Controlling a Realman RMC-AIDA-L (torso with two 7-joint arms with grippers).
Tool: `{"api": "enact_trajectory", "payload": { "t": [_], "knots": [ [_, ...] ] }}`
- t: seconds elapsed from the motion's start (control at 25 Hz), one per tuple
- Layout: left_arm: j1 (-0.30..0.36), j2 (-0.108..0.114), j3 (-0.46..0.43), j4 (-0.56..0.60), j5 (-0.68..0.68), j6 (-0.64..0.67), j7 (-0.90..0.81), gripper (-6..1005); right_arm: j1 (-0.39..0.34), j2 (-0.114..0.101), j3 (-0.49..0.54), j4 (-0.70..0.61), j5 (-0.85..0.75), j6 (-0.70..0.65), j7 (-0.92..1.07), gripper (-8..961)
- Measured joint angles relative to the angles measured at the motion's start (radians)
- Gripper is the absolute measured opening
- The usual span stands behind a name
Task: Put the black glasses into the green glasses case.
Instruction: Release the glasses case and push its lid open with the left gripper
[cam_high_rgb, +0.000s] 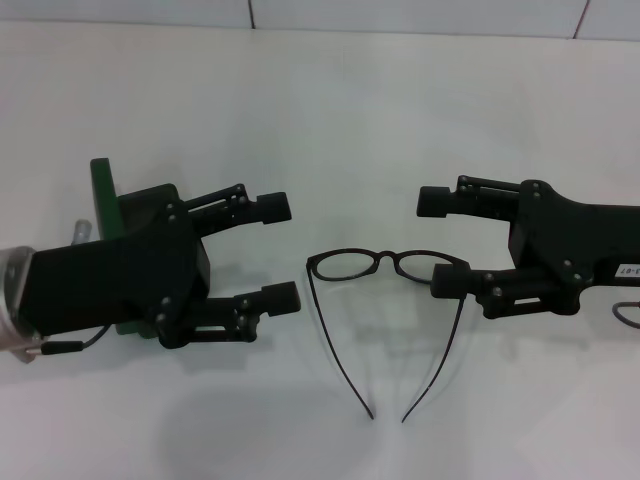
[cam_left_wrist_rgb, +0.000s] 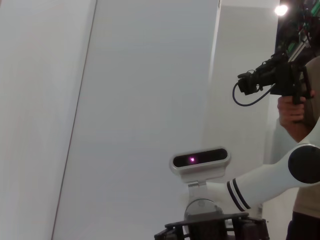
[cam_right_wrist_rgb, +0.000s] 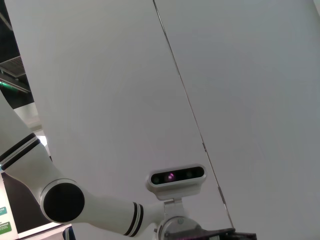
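The black glasses (cam_high_rgb: 381, 265) lie unfolded on the white table (cam_high_rgb: 330, 110) at the centre of the head view, lenses away from me and temple arms pointing toward the front edge. The green glasses case (cam_high_rgb: 104, 200) stands at the left, mostly hidden behind my left gripper's body. My left gripper (cam_high_rgb: 277, 253) is open and empty, left of the glasses. My right gripper (cam_high_rgb: 442, 242) is open, with its nearer fingertip (cam_high_rgb: 448, 284) at the right end of the frame; contact is unclear. Neither wrist view shows glasses or case.
The wrist views point upward at white wall panels and the other arm's wrist camera (cam_right_wrist_rgb: 177, 176). A person holding a black device (cam_left_wrist_rgb: 272, 80) stands behind me. Bare table surface lies beyond and in front of the glasses.
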Motion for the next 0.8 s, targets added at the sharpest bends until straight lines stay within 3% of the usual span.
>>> {"api": "enact_trajectory", "payload": {
  "t": [0.6, 0.68, 0.8],
  "knots": [
    [0.012, -0.016, -0.066, 0.0, -0.012, 0.0, -0.004, 858, -0.001, 0.0, 0.002, 0.002, -0.001, 0.011, -0.001, 857],
    [0.016, -0.029, -0.105, 0.02, -0.037, 0.001, -0.031, 858, -0.009, -0.001, 0.006, 0.002, 0.0, 0.029, -0.001, 857],
    [0.044, -0.068, -0.165, 0.176, -0.046, -0.025, -0.158, 858, -0.036, -0.004, 0.012, -0.001, 0.021, 0.058, 0.0, 857]
  ]
}}
